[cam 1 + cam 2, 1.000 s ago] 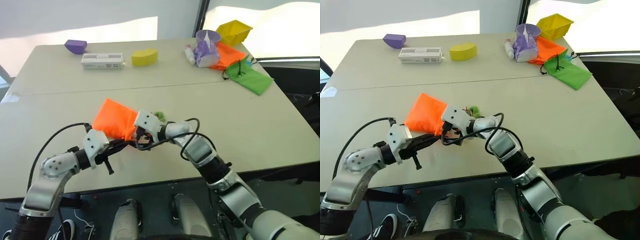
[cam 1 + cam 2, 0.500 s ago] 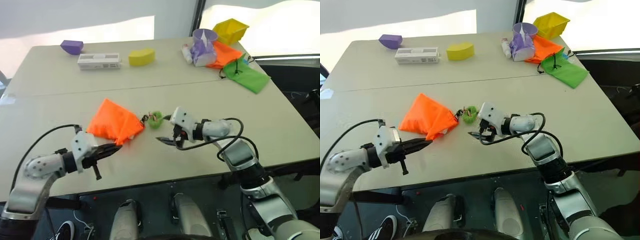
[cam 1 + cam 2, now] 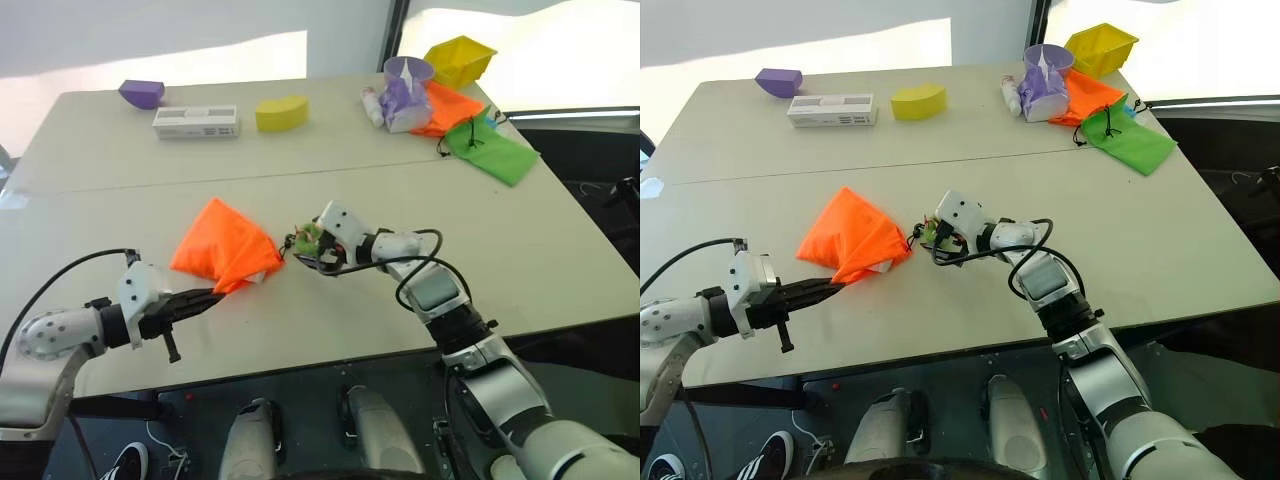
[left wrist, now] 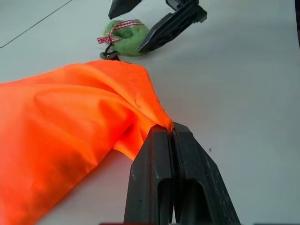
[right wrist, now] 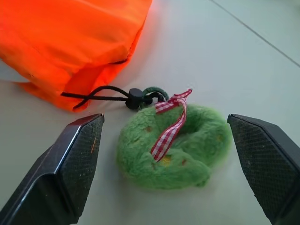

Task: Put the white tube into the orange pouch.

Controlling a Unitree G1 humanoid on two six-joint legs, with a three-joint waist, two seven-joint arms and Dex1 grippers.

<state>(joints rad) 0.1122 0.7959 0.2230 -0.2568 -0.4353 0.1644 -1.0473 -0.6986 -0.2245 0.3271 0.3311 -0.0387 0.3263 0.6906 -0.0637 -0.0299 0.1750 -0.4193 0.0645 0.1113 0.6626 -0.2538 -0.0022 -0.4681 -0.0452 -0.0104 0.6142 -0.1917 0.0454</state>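
Note:
The orange pouch (image 3: 222, 255) lies in a heap at the middle of the table, its black cord running to the green pompom (image 3: 307, 236) just to its right. My left gripper (image 3: 216, 296) is shut on the pouch's near corner (image 4: 159, 123). My right gripper (image 5: 164, 117) is open, one finger on either side of the pompom (image 5: 173, 150) and not touching it; its fingers (image 4: 173, 26) are also in the left wrist view. A small white patch (image 3: 264, 277) shows at the pouch's near edge. I cannot tell whether it is the white tube.
Along the far edge stand a purple block (image 3: 140, 93), a long white box (image 3: 195, 121), a yellow block (image 3: 281, 112), a white bottle (image 3: 372, 103), a purple cup (image 3: 408, 72) and a yellow bin (image 3: 462, 60). Another orange pouch (image 3: 452, 106) and a lime-green pouch (image 3: 492, 152) lie at the far right.
My right gripper left the pouch's mouth, swung out to the right, then came back to straddle the pompom. My left gripper drew the pouch's corner a little to the left.

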